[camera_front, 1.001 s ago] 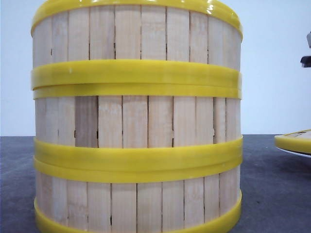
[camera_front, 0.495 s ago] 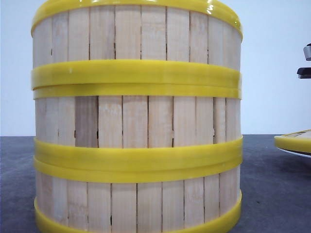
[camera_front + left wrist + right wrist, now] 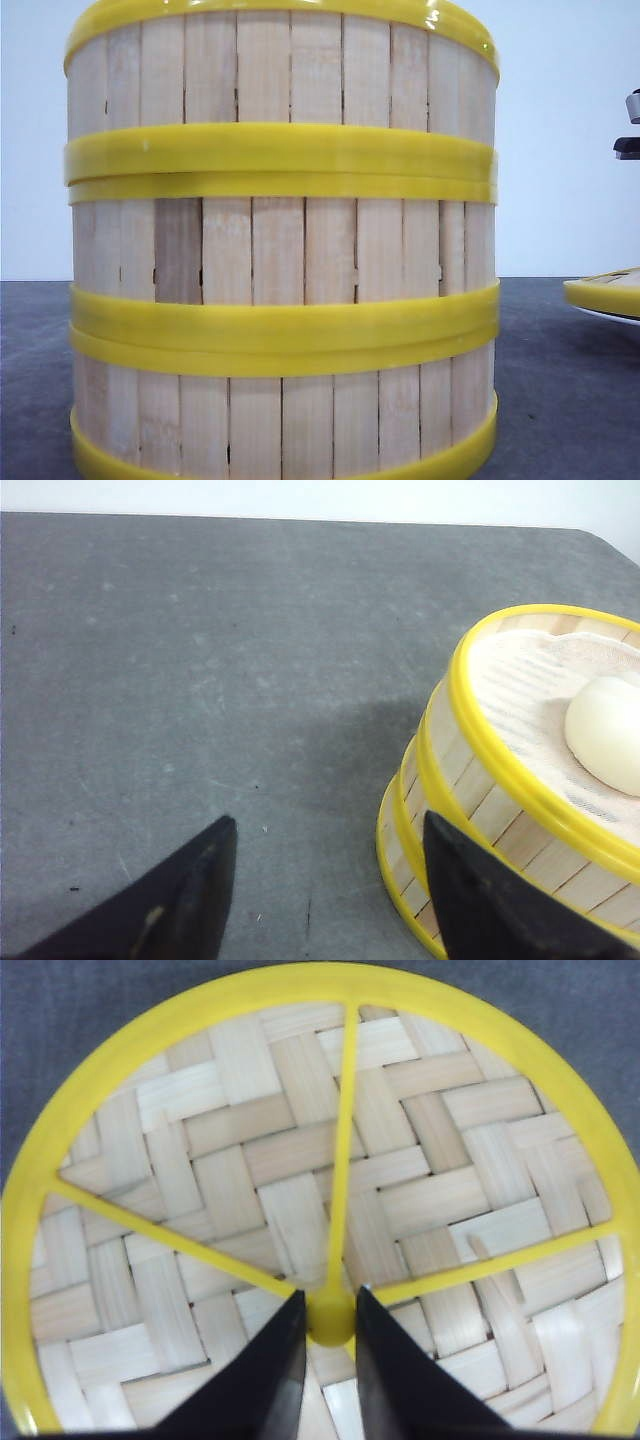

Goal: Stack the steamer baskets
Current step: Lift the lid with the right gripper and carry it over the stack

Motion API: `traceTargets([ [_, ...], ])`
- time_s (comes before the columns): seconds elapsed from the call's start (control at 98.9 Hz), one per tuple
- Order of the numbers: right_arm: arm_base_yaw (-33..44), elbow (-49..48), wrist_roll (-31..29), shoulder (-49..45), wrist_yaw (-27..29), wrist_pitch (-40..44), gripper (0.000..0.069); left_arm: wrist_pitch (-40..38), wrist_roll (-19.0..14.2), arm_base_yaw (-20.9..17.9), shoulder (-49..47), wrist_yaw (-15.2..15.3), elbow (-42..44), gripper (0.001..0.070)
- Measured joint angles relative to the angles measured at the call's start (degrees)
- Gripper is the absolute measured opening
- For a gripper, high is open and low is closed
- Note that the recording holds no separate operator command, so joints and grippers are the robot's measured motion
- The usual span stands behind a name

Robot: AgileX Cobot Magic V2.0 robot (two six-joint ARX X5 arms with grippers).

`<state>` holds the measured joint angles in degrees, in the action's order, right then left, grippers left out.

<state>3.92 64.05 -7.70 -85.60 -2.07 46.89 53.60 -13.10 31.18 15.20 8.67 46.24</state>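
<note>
The left gripper (image 3: 325,900) hung low over the grey table (image 3: 200,680) with its two dark fingers (image 3: 180,900) spread apart and empty, just beside the stack of steamer baskets (image 3: 280,250), three high, whose top basket held a white bun (image 3: 605,730) on cloth. The right gripper (image 3: 330,1350) pointed straight down over a woven lid (image 3: 250,1170), its fingers (image 3: 265,1380) close on either side of the lid's yellow centre knob (image 3: 330,1318), though whether they pressed it could not be told. No writing or label showed anywhere.
</note>
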Motion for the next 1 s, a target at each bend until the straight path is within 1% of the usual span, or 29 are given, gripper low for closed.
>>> traceTargets([
  [0.222, -0.3, 3.6, 0.4, 1.6, -2.9, 2.3, 0.0055, 0.0, 0.0, 0.0, 0.0, 0.0, 0.0, 0.0354],
  [0.435, -2.7, 12.7, 2.0, 7.1, -5.8, 6.2, 0.0055, 0.0, 0.0, 0.0, 0.0, 0.0, 0.0, 0.0354],
  [0.506, -4.5, 15.3, 2.8, 8.2, -8.2, 8.3, 0.0055, 0.0, 0.0, 0.0, 0.0, 0.0, 0.0, 0.0354],
  [0.607, -8.6, 18.4, 4.2, 9.4, -12.8, 10.8, 0.0055, 0.0, 0.0, 0.0, 0.0, 0.0, 0.0, 0.0354],
  [0.688, -12.7, 20.7, 5.5, 10.5, -14.6, 12.5, 0.0055, 0.0, 0.0, 0.0, 0.0, 0.0, 0.0, 0.0354],
  [0.9, -26.6, 27.3, 8.0, 11.8, -14.6, 17.5, 0.0055, 0.0, 0.0, 0.0, 0.0, 0.0, 0.0, 0.0354],
  [1.001, -33.8, 28.6, 8.7, 11.8, -12.9, 18.0, 0.0055, 0.0, 0.0, 0.0, 0.0, 0.0, 0.0, 0.0354],
])
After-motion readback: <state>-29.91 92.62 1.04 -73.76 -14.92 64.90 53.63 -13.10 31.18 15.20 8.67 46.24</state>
